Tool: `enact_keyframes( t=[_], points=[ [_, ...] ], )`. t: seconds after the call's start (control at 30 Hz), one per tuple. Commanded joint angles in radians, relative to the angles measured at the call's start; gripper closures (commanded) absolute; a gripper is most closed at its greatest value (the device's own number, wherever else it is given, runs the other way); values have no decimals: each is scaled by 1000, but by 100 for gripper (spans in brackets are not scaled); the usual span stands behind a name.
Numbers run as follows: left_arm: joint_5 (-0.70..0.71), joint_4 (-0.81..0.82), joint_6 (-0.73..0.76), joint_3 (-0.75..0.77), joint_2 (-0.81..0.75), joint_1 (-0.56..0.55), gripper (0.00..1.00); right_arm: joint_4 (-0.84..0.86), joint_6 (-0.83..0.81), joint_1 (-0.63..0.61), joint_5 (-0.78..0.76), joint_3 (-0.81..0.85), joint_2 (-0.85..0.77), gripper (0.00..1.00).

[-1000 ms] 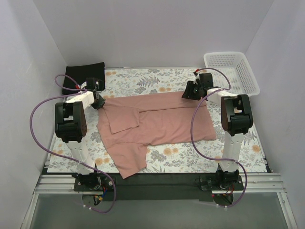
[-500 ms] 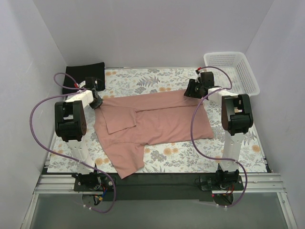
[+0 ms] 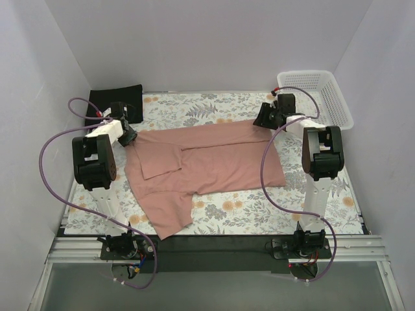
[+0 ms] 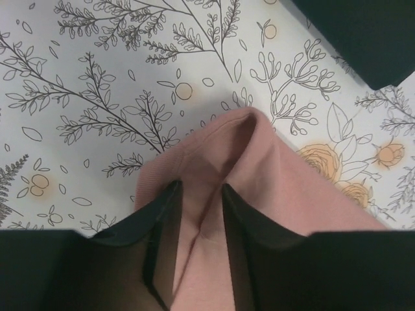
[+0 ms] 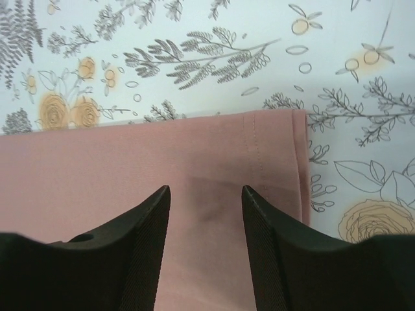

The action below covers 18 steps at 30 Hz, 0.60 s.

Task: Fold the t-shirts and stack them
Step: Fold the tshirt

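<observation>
1. Position first: the pink t-shirt (image 3: 214, 162) lies spread on the floral table cloth (image 3: 194, 107). Its long axis runs left to right across the table, and a loose flap trails toward the near edge on the left. The black t-shirt (image 3: 115, 98) sits folded at the far-left corner, just beyond the pink one.
2. The left gripper (image 4: 200, 189) is at the shirt's far-left corner. A raised ridge of pink cloth runs up between its fingers. The gap looks narrow, but I cannot tell from this view whether the cloth is pinched or already let go.
3. The right gripper (image 5: 206, 191) is at the far-right corner. Its jaws stand apart over flat cloth, with the stitched hem just to their right, and they grip nothing.
4. The far edge of the shirt lies directly at both sets of jaws, one corner to each arm, so neither arm has to reach. My judgement is that any fold from here carries that far edge toward the near side, across the short axis. Both arms would have to move together to keep the edge straight.
5. Compared with a second ago, the whole shirt has been drawn toward the far-left and lies flatter. Both grippers sit further from the bases, and the shirt's right edge has moved off toward the left, away from the white basket (image 3: 337, 111).
</observation>
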State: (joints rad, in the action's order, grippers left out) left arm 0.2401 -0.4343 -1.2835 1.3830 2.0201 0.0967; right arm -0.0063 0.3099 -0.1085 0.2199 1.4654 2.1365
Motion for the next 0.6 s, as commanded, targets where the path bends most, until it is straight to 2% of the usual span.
enact_keyframes(
  t=[0.0, 0.17, 0.3, 0.4, 0.57],
  points=[
    [-16, -24, 13, 39, -15, 17, 68, 8, -11, 6, 68, 90, -36, 44],
    [-62, -43, 12, 77, -147, 6, 37, 2, -17, -14, 81, 113, -151, 40],
    [-55, -92, 10, 51, -286, -34, 25, -63, -29, -34, 50, 40, -272, 33],
    [-41, -132, -5, -33, -430, -72, 23, -121, -23, -43, 16, -69, -384, 29],
    [-50, -178, -63, -364, -696, -164, 28, -237, 1, -80, -22, -221, -561, 25]
  ],
)
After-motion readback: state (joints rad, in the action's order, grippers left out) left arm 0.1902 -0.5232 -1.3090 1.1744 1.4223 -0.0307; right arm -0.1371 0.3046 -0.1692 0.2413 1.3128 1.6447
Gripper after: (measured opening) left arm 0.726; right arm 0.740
